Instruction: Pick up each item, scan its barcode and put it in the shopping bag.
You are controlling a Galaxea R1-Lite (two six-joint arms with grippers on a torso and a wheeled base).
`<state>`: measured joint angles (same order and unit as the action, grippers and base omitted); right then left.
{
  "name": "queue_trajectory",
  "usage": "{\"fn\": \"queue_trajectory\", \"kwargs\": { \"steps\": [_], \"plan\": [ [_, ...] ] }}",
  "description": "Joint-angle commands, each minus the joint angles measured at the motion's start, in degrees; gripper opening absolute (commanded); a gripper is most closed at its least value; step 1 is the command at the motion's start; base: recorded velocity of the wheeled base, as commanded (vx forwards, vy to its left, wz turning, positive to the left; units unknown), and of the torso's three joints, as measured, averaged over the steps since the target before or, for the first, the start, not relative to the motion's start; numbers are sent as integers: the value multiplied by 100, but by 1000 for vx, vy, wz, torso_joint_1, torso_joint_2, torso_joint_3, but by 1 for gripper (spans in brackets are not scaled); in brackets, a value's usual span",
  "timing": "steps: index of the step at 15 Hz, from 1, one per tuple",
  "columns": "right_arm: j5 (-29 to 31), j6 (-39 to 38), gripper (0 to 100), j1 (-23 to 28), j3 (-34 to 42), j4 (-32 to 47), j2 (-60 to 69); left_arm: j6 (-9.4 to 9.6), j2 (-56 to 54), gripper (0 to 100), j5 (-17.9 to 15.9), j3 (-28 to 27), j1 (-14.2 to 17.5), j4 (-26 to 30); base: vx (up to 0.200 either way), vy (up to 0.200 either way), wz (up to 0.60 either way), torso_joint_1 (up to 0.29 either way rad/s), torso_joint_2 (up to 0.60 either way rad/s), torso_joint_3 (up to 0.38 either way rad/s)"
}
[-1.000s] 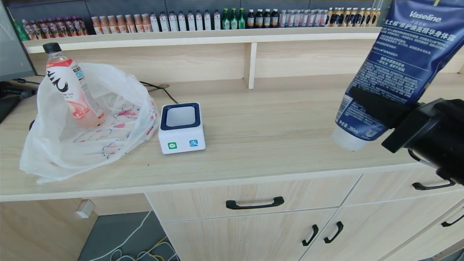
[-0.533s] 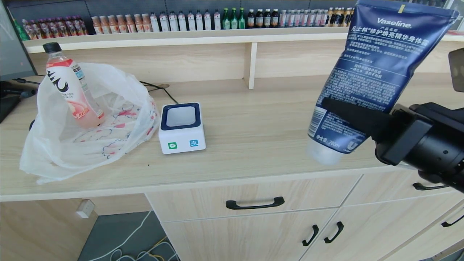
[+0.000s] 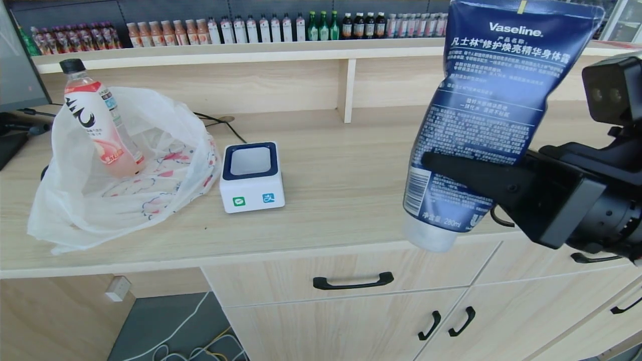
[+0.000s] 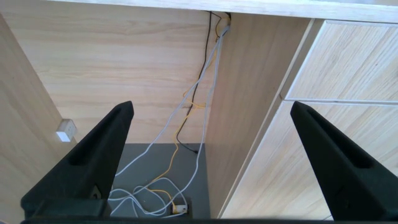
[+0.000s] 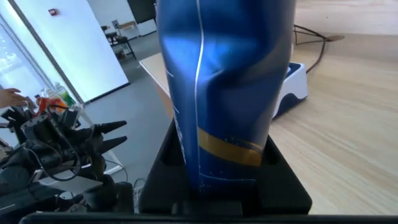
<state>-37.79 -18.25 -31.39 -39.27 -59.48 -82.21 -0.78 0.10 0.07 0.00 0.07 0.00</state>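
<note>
My right gripper (image 3: 466,173) is shut on a blue lotion tube (image 3: 481,115), held cap-down above the counter's front right edge; the same tube (image 5: 227,93) stands between the fingers in the right wrist view. The white scanner box (image 3: 251,176) with a dark blue rim sits mid-counter, well left of the tube. A white plastic shopping bag (image 3: 125,180) lies open at the left with a pink drink bottle (image 3: 98,120) leaning in it. My left gripper (image 4: 211,155) is open, hanging below the counter with nothing between its fingers.
A wooden shelf divider (image 3: 344,90) rises at the back of the counter (image 3: 351,180). Rows of bottles (image 3: 301,25) line the far shelf. Drawers with black handles (image 3: 351,283) sit below. Cables (image 4: 186,124) run down under the counter.
My right gripper has carried the tube leftward and toward the counter's front, nearer the scanner, and the tube stands more upright. The bag, bottle and scanner have stayed put.
</note>
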Motion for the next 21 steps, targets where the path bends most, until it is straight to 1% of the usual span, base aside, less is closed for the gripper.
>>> {"fn": "queue_trajectory", "kwargs": {
  "steps": [1, 3, 6, 10, 14, 16, 21],
  "plan": [
    [-264, -170, 0, -7, -573, -2, -392, -1, -1, 100, 1, 0, 1, 0, 0, 0, 0, 0, 0, 0],
    [-686, -214, 0, -16, -661, -2, -462, -1, -1, 100, 1, 0, 1, 0, 0, 0, 0, 0, 0, 0],
    [-941, -425, 0, -148, -661, -20, -427, -1, -1, 100, 1, 0, 1, 0, 0, 0, 0, 0, 0, 0],
    [-941, -873, 0, -508, -661, -336, -418, -1, -1, 100, 1, 0, 1, 0, 0, 0, 0, 0, 0, 0],
    [-941, -935, 0, -719, -653, -345, -453, -1, -1, 100, 1, 0, 1, 0, 0, 0, 0, 0, 0, 0],
    [-941, -1128, 0, -904, -670, -354, -427, -1, -1, 100, 1, 0, 1, 0, 0, 0, 0, 0, 0, 0],
    [-941, -1216, 0, -965, -670, -372, -427, -1, -1, 100, 1, 0, 1, 0, 0, 0, 0, 0, 0, 0]
  ]
}}
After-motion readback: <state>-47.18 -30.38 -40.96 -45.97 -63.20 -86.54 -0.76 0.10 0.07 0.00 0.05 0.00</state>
